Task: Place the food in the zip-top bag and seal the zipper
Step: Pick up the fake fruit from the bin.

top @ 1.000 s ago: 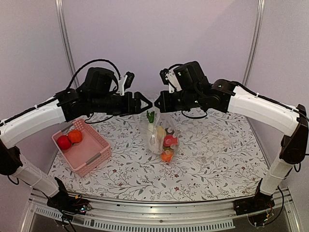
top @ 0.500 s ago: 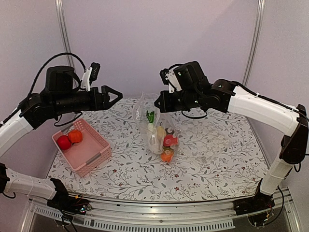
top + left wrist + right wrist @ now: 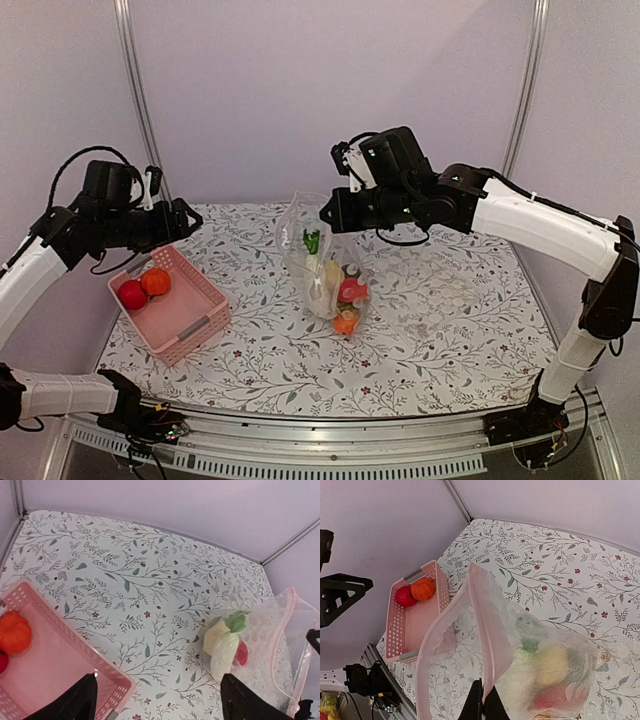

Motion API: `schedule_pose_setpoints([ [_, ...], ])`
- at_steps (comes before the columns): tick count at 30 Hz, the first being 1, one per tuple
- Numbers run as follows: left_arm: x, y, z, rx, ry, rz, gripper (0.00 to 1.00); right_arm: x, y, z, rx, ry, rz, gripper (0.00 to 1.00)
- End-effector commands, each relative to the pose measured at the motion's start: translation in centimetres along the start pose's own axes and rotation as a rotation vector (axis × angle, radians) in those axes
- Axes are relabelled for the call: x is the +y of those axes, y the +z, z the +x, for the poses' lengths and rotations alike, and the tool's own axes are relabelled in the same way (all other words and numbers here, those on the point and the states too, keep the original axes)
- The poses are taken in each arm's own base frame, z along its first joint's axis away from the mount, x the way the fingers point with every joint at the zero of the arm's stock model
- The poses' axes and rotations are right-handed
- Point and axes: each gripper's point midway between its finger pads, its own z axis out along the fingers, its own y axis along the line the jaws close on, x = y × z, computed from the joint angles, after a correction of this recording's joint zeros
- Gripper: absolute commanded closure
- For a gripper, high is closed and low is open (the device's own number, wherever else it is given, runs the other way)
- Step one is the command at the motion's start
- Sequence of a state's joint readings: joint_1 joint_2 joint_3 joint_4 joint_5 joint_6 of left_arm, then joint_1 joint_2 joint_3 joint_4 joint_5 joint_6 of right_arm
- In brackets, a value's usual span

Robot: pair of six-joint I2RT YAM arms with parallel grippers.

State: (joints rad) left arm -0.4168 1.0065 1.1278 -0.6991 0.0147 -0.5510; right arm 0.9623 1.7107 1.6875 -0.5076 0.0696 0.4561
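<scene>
The zip-top bag point(image 3: 322, 272) stands upright mid-table with its mouth gaping. Inside it lies food: a white radish point(image 3: 224, 648) with green leaves, plus yellow, red and orange pieces point(image 3: 347, 304). My right gripper point(image 3: 483, 703) is shut on the zipper point(image 3: 490, 630) and holds that rim up. More food stays in the pink basket point(image 3: 190, 312): a red piece point(image 3: 132, 294) and an orange one point(image 3: 155, 281). My left gripper point(image 3: 187, 216) is open and empty, up in the air over the basket's far end, well left of the bag. Its fingertips point(image 3: 84, 699) frame the basket corner and the bag.
The basket sits at the table's left edge. The patterned tabletop point(image 3: 450, 330) is ringed by lilac walls, with metal posts point(image 3: 137, 90) at the back corners. The right arm reaches from the right side across to the bag top.
My left arm has pulled away from the bag's mouth, swinging left to above the basket, its jaws a little wider. The right gripper and bag have stayed put.
</scene>
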Motion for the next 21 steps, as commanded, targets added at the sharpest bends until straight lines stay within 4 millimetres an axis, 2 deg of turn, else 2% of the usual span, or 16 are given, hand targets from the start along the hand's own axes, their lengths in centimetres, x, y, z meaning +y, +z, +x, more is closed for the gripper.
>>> schedule_pose_setpoints([
  [1,5.5,1.4,2.8,0.091,-0.098,-0.141,0.15,0.1,0.5,0.2,-0.002,0.006,0.002,1.0],
  [7,11.9,2.7,3.9,0.161,-0.157,-0.31,0.15,0.2,0.5,0.2,-0.003,0.004,-0.003,1.0],
  [11,15.3,3.1,3.6,0.176,-0.17,-0.405,0.15,0.3,0.6,0.3,-0.002,0.004,-0.011,1.0],
  [15,19.9,3.0,3.6,0.193,-0.174,-0.586,0.16,0.5,0.6,0.3,-0.002,0.007,-0.019,1.0],
  [18,22.6,3.0,3.8,0.228,-0.153,-0.677,0.19,0.5,0.6,0.3,-0.003,0.006,-0.022,1.0],
  [21,25.4,2.1,3.5,0.244,-0.113,-0.804,0.27,0.6,0.5,0.3,-0.004,0.006,-0.024,1.0],
])
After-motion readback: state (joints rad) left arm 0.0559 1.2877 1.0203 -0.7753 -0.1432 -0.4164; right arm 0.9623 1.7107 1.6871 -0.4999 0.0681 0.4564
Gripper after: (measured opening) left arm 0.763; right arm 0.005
